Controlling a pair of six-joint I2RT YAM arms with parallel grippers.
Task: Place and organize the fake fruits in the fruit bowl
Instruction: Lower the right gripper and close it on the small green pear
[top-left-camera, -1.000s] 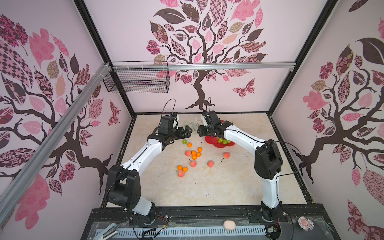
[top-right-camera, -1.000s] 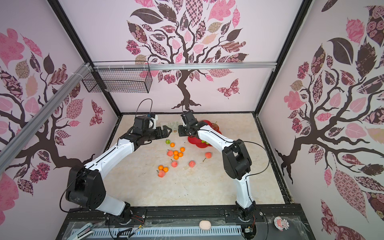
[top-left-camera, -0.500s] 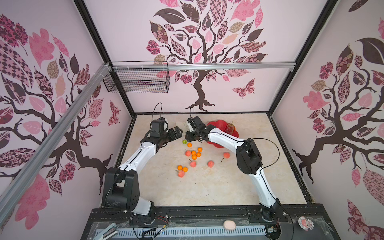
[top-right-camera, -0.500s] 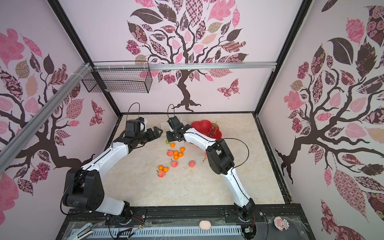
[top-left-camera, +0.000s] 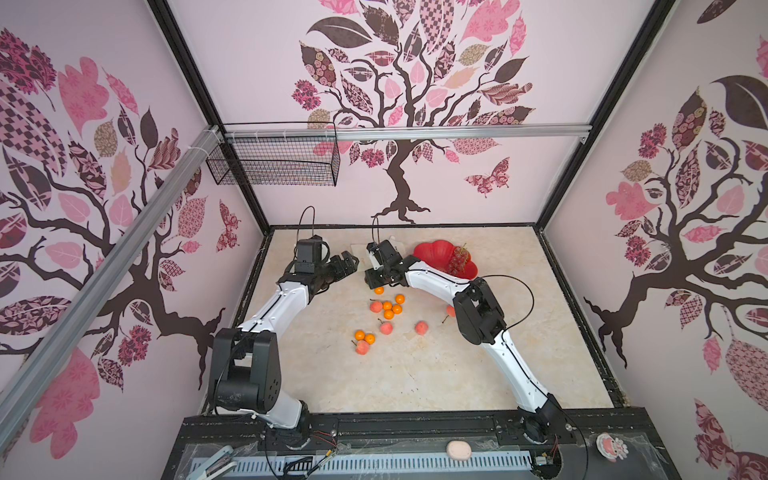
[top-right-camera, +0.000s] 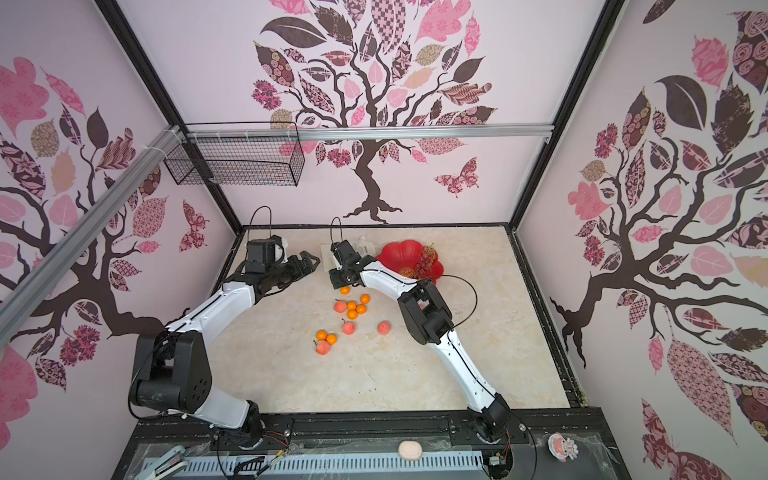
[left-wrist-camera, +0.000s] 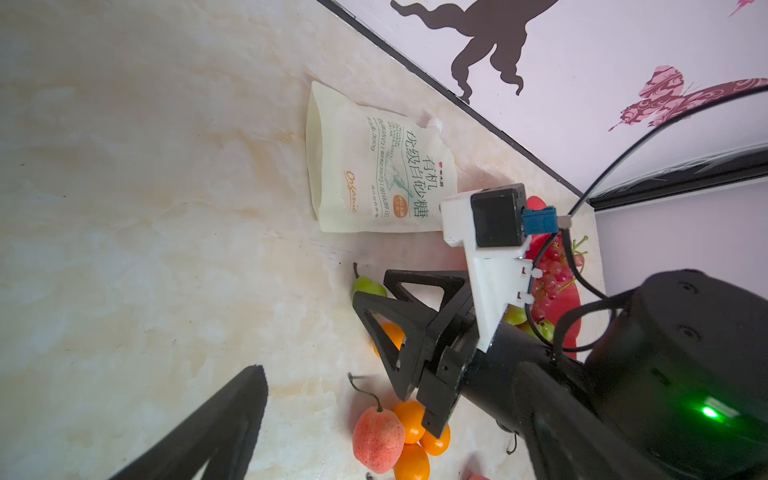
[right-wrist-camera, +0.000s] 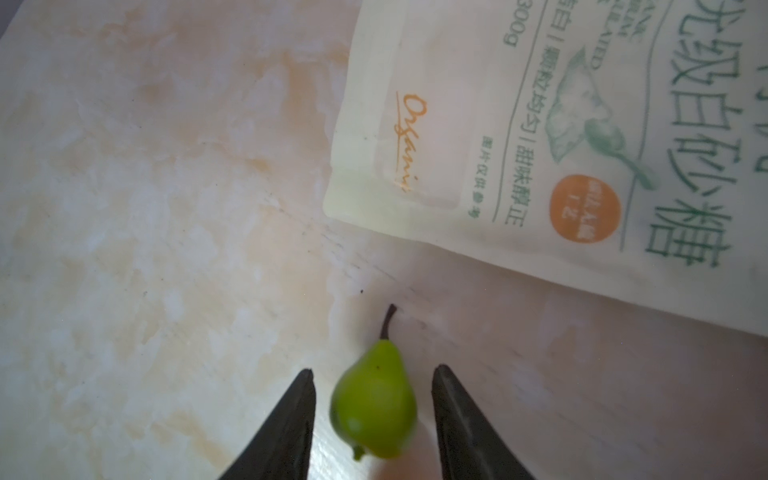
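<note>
Top view: right gripper (top-left-camera: 372, 284) down at worktop (top-left-camera: 415, 374); fruit bowl (top-left-camera: 434, 252) near, off its side. Left gripper (top-left-camera: 348, 263): open, raised. Left wrist: green pear (left-wrist-camera: 368, 286) at right tips. Right wrist: jaws apart, straddling pear, no contact. Risk: rounded pear may squirt out on closing.

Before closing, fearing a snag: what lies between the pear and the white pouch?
Only bare tabletop separates pear and pouch, per the right wrist view.
</note>
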